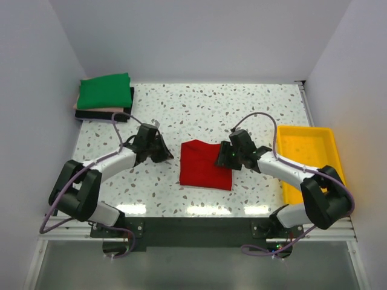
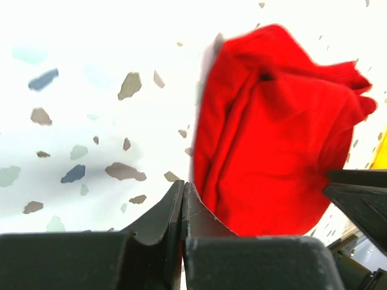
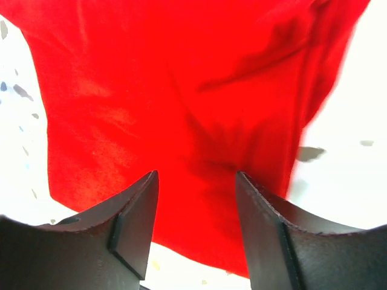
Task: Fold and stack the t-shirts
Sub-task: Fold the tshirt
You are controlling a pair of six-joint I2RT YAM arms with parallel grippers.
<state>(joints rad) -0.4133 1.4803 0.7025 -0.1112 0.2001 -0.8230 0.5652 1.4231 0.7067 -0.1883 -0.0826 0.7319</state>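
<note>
The red t-shirt [image 1: 205,164] lies folded into a rough square on the speckled table [image 1: 199,109], between the two arms. It also shows in the left wrist view [image 2: 278,133] and fills the right wrist view [image 3: 181,90]. My left gripper [image 1: 167,152] is shut and empty, just left of the shirt; its fingertips [image 2: 183,188] meet over bare table. My right gripper [image 1: 221,158] is open at the shirt's right edge, jaws apart above the cloth [image 3: 195,176]. A stack of folded shirts, green [image 1: 104,91] on top of pale pink and black, sits at the far left corner.
A yellow plastic tray [image 1: 311,160] stands at the right side of the table. White walls close in the back and both sides. The table's near edge runs along a metal rail by the arm bases.
</note>
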